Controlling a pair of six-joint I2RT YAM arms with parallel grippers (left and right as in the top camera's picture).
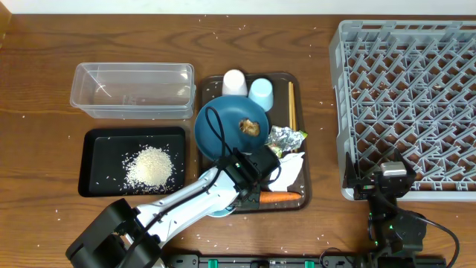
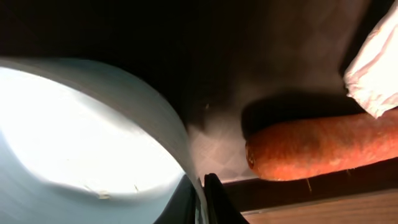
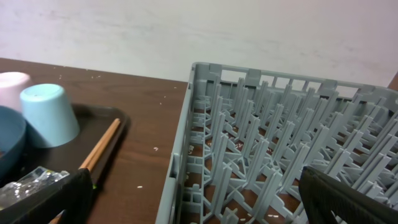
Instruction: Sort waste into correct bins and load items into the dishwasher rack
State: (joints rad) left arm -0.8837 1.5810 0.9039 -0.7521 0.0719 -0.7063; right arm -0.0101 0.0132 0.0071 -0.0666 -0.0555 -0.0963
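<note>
My left gripper [image 2: 200,202] pinches the pale blue dish [image 2: 93,137] by its rim — maybe to lift it. My right gripper [image 3: 199,202] hangs wide open by the rack [image 3: 261,124].

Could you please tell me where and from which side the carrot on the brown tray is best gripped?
Grip the carrot around its middle, coming straight down from above with jaws across its width. It lies flat along the near rim of the tray, the napkin close behind, so a side approach looks blocked.
</note>
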